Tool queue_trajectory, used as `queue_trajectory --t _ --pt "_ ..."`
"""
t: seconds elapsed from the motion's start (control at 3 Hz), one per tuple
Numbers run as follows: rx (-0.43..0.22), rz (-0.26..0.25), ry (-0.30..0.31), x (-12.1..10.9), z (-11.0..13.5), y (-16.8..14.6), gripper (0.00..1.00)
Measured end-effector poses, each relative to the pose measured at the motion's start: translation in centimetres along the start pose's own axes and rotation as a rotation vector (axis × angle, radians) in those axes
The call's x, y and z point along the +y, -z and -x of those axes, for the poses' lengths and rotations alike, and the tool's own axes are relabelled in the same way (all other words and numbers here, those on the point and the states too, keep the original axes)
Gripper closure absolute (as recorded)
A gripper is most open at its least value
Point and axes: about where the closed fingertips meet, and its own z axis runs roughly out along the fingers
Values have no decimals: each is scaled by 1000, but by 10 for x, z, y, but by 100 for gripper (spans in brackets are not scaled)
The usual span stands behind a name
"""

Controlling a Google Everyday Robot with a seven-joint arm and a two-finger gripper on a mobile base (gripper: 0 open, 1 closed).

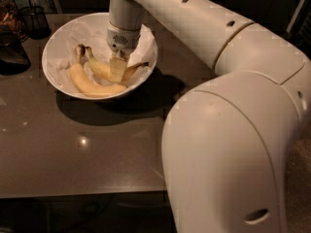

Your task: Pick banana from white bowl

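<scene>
Yellow-green and right under my wrist

Grey-brown table [73,154] fills the near side, and the big white bulk of my arm [233,144] rises at the near right before it reaches away to the far left. Beyond the bare stretch of table stands the white bowl [51,74], lined with crumpled white paper [142,46]. On its near side lies a paler banana [90,86], curved along the wall. Just behind that one, touching or nearly so, lies the banana [99,68], its greenish stem pointing far left and its dark tip off to the right. My gripper [118,73] comes straight down onto its middle, inside the bowl. I cannot tell whether my jaws are apart or clamped on it. Farther back, at the far left, stands a dark wire-mesh cup [35,19], with a dark vessel [12,52] nearer at the left edge.
</scene>
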Motion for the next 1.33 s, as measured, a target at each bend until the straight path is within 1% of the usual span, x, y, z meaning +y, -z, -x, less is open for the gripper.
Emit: queue_trajectory --t 0.33,0.67,1.0,1.33 --pt "-65 -34 21 14 -5 25 100" --pt "-96 -48 45 25 -7 42 100" --pt "-90 -68 68 41 -8 62 100" --pt "-63 -95 72 62 -13 82 100"
